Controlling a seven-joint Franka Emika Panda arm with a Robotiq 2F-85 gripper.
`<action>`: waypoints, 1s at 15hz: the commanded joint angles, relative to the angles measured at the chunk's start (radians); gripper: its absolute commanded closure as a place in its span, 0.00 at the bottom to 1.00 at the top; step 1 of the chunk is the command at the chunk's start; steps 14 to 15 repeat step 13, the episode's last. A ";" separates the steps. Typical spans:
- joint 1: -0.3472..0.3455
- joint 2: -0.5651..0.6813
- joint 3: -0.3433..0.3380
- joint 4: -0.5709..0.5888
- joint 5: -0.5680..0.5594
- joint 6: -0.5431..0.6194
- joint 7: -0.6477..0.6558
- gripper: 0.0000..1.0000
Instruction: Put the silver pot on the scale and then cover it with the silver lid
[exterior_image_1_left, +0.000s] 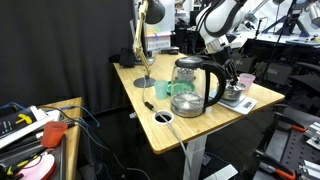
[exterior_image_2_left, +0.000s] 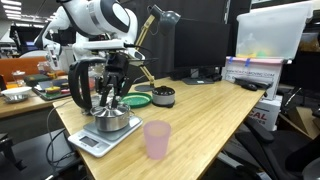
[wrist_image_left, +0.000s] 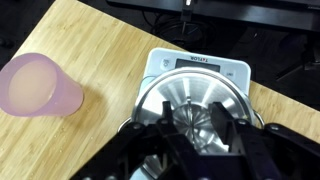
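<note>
The silver pot (exterior_image_2_left: 113, 123) stands on the pale scale (exterior_image_2_left: 88, 141), at the table corner in both exterior views. The silver lid (wrist_image_left: 170, 100) lies on top of the pot and fills the lower middle of the wrist view, with the scale's display (wrist_image_left: 200, 64) behind it. My gripper (wrist_image_left: 198, 124) hangs at a tilt over the lid, also seen in an exterior view (exterior_image_2_left: 112, 101). Its two fingers stand on either side of the lid's small centre knob, with a gap on each side. The pot (exterior_image_1_left: 234, 94) and scale (exterior_image_1_left: 243, 103) are small in an exterior view.
A pink cup (exterior_image_2_left: 157, 138) stands next to the scale, also in the wrist view (wrist_image_left: 35, 85). A tall glass kettle (exterior_image_1_left: 192, 84) with a black handle stands close behind the pot. A green plate (exterior_image_2_left: 136, 100), a small dark tin (exterior_image_2_left: 162, 96) and a desk lamp (exterior_image_1_left: 143, 40) lie farther back.
</note>
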 joint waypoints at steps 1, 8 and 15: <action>-0.012 -0.027 0.012 0.014 0.028 -0.015 -0.032 0.23; -0.004 -0.148 0.012 -0.006 0.053 -0.056 -0.089 0.01; -0.004 -0.154 0.012 -0.026 0.055 -0.054 -0.092 0.00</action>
